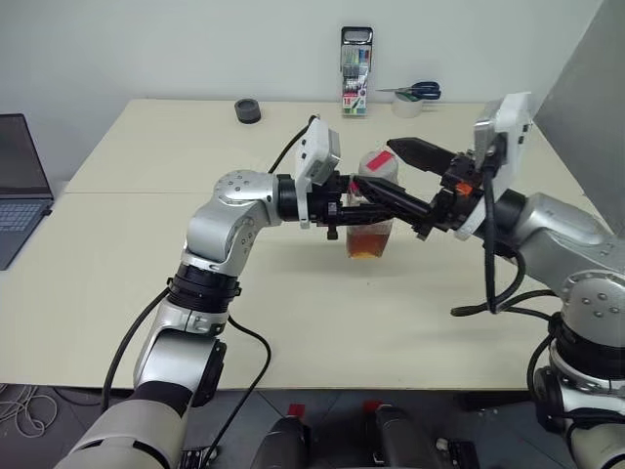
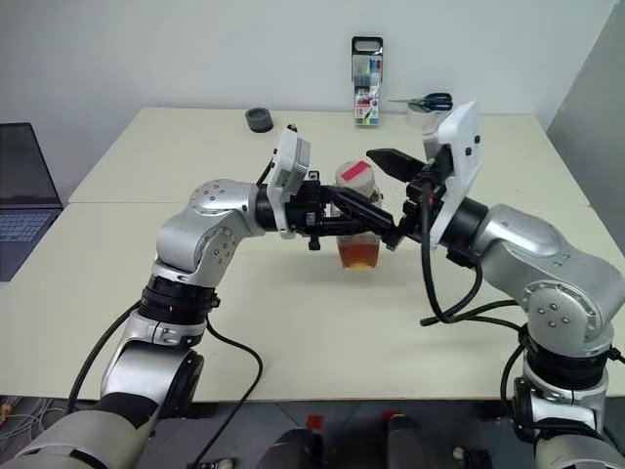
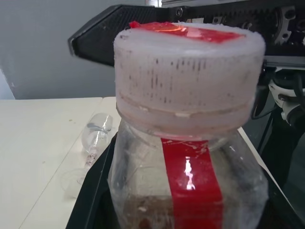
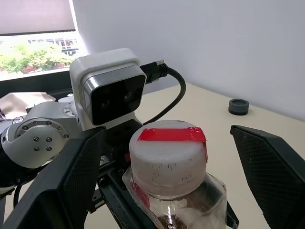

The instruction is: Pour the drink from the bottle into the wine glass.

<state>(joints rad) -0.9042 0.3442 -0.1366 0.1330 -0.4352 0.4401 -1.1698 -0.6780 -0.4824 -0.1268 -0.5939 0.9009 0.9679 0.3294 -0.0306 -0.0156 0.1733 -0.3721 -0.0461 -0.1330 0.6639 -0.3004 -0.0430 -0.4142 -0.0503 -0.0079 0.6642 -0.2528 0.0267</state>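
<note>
The left gripper [image 2: 363, 217] is clamped on the body of the bottle [image 2: 357, 221], holding it upright above the table [image 2: 293, 293], amber drink [image 2: 359, 256] in its lower part. The right gripper [image 4: 162, 157] has its fingers spread wide on either side of the pale cap [image 4: 167, 155], not touching. The wine glass [image 3: 93, 140] lies on its side on the table beyond the left gripper.
</note>
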